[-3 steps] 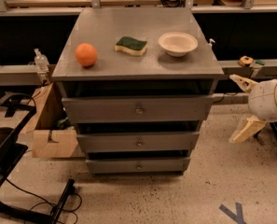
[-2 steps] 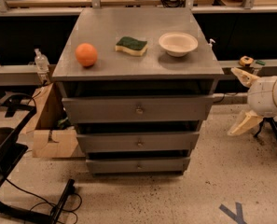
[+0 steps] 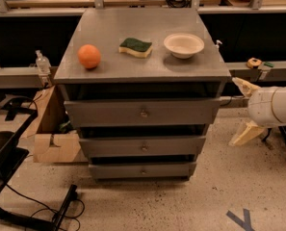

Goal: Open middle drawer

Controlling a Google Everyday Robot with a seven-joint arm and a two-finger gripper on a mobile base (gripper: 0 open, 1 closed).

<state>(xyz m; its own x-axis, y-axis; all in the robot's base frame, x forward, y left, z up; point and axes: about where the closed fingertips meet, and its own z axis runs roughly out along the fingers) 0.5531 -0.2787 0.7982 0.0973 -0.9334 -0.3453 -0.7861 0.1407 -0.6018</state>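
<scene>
Crept slightly leftward toward the grey metal cabinet (image 3: pixel 109 28): cream two-finger gripper (image 3: pixel 232 111), fingers (image 3: pixel 243 86) spread apart, empty; grey flat-fronted middle drawer (image 3: pixel 113 146) shut, brass knob (image 3: pixel 144 148) unreached

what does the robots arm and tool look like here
The tool is at the right edge of the view, beside the grey cabinet. It has two cream, wedge-shaped fingers that taper to blunt points. They are mounted on a fat, rounded white arm with a thin dark seam around it. No cables or markings show on it.
</scene>
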